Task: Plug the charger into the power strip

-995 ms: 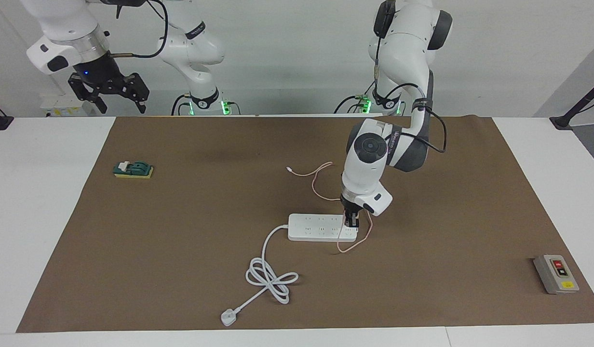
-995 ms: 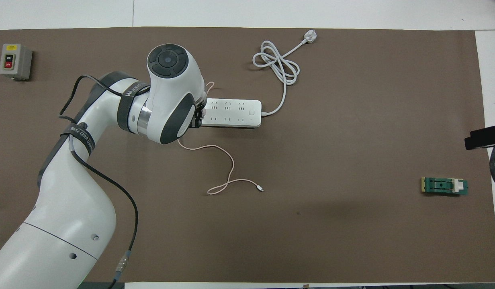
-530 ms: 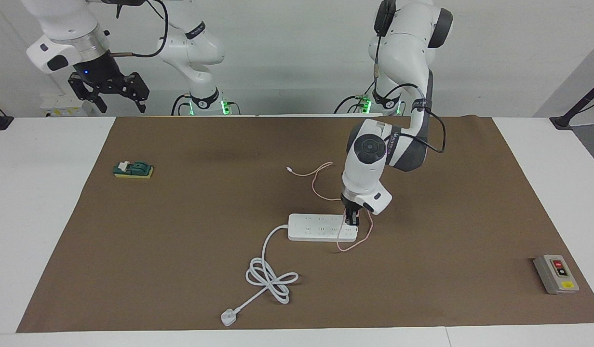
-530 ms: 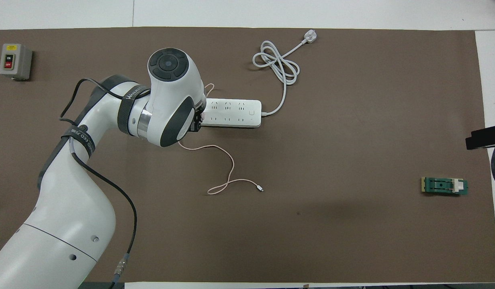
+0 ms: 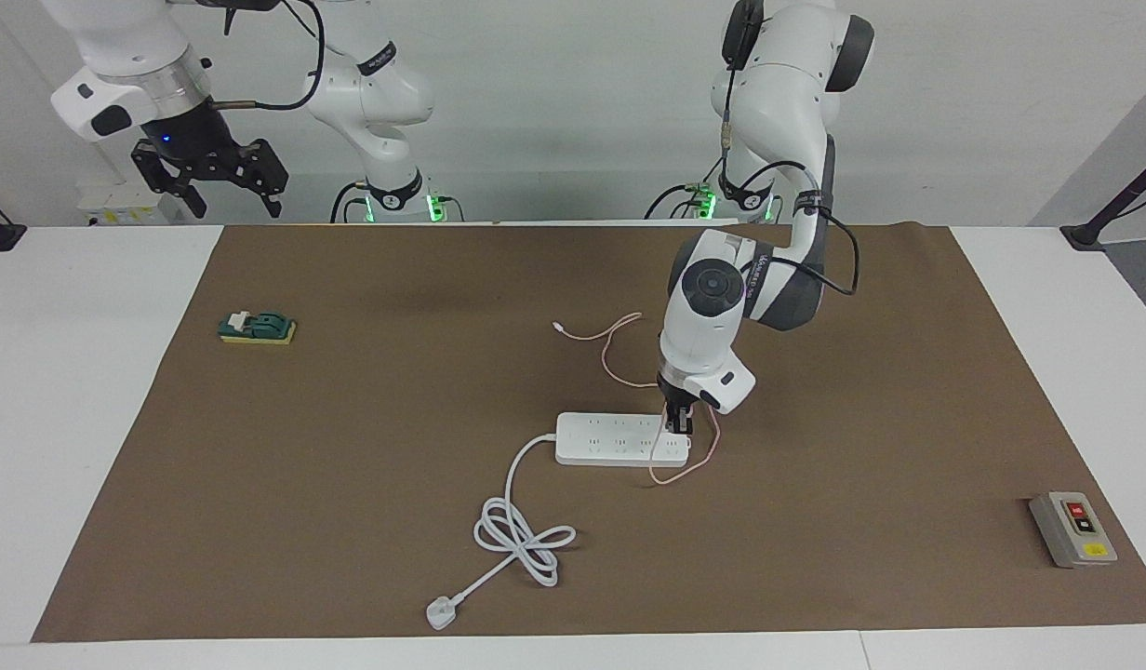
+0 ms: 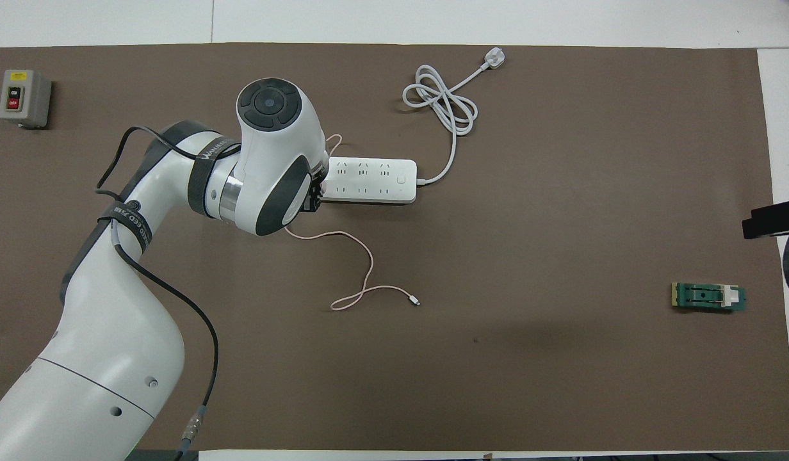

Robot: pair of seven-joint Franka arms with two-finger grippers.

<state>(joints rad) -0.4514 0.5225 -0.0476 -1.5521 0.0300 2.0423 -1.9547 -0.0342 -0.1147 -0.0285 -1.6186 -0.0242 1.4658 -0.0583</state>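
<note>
While the charger is held at the strip's end socket, the plugging-in is judged nearly done but not yet confirmed.

The left gripper (image 5: 680,426) is seen pointing straight down over the end of the power strip (image 5: 610,439) nearest the left arm's end of the table, closed on the small pink charger (image 5: 672,427), which is mostly hidden between the fingers; whether its pins are fully seated cannot be told. The charger's pink cable (image 6: 367,269) is trailed from that end across the mat toward the robots, its free tip lying loose. Pressing home and letting go are judged to be what is left. The right gripper (image 5: 212,182) is kept waiting, fingers spread and empty, above the table edge at the right arm's end.
</note>
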